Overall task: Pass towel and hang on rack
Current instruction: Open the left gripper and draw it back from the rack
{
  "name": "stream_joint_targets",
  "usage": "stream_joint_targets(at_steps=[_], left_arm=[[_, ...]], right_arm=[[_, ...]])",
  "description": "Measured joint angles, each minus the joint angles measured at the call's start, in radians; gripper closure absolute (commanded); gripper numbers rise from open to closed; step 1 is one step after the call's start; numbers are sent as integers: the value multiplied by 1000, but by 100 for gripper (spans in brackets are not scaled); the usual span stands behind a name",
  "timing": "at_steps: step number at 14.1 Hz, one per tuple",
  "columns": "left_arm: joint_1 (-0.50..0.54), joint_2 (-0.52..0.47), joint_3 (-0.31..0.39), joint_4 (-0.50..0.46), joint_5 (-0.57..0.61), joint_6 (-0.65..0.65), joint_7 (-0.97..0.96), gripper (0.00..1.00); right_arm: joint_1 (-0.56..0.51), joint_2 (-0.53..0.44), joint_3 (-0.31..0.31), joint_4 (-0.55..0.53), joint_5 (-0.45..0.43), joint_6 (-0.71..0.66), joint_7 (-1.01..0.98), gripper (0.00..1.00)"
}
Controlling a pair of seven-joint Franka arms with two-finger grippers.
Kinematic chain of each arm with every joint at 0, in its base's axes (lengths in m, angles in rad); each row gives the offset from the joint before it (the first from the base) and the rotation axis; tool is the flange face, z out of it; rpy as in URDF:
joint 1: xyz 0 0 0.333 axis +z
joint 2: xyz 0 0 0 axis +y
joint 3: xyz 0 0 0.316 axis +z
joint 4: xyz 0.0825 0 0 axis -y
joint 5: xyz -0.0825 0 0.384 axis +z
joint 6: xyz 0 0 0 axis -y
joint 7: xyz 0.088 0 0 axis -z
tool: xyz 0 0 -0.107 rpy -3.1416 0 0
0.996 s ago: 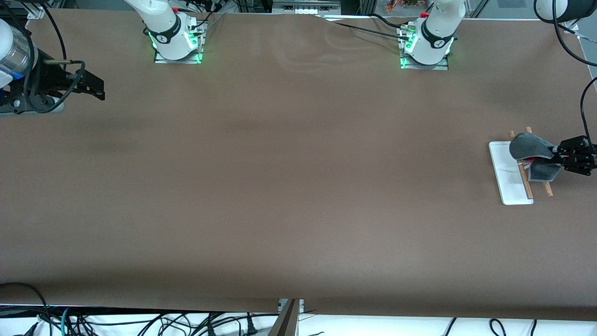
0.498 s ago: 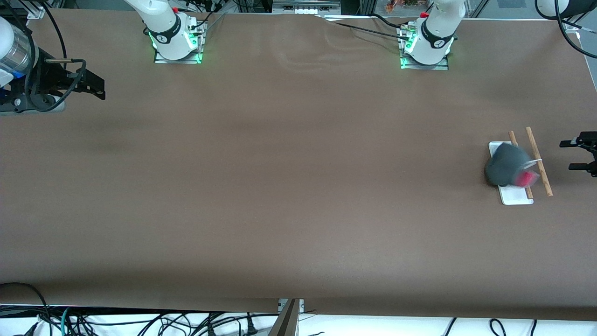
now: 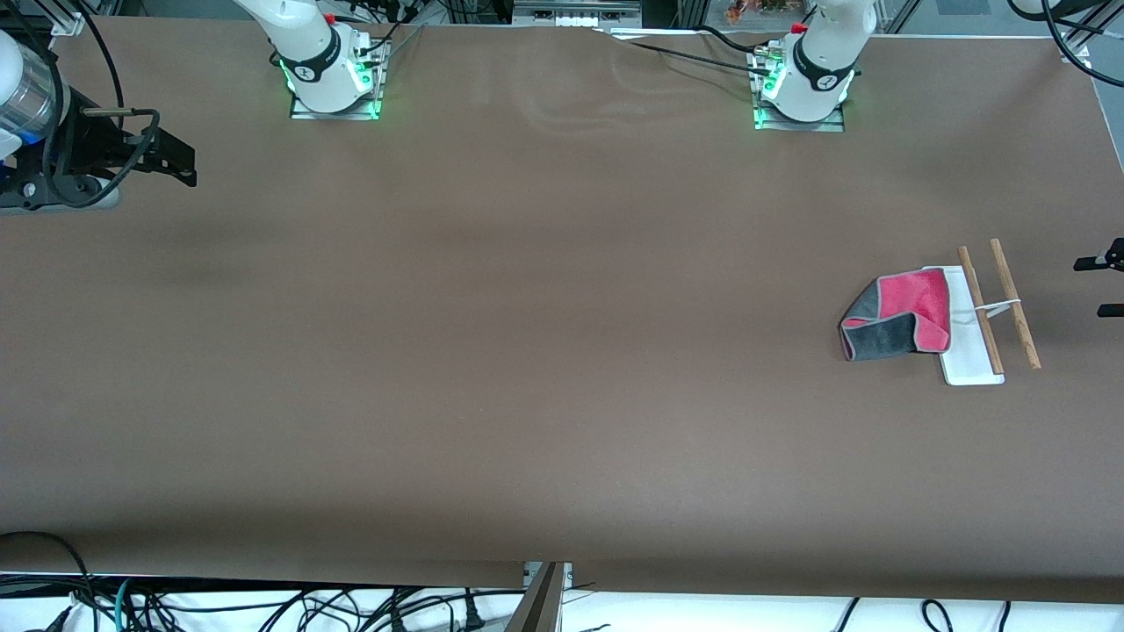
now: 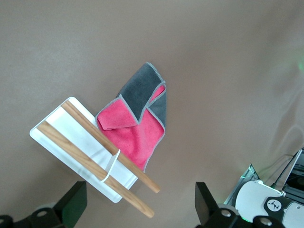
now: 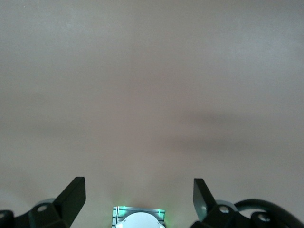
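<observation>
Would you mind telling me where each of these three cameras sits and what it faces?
Front view: high across the table, facing both arm bases; shows the towel, the rack, the right gripper and the left gripper, both open.
Left wrist view: on the left arm's wrist, looking down at the towel lying partly on the rack's base, between its own fingers.
Right wrist view: on the right wrist, facing bare table, own fingers showing.
Shared: front and left wrist views both show towel and rack.
</observation>
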Motion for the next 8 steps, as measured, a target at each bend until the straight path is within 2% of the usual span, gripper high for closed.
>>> stream_joint_targets(at_steps=[4, 8], left_arm=[[-209, -88, -8, 5, 138, 0, -326, 0], [-396, -159, -9, 5, 183, -2, -596, 0]], right_arm=[[-1, -1, 0, 3, 0, 0, 0, 0], [-2, -1, 0, 7, 0, 9, 0, 0]])
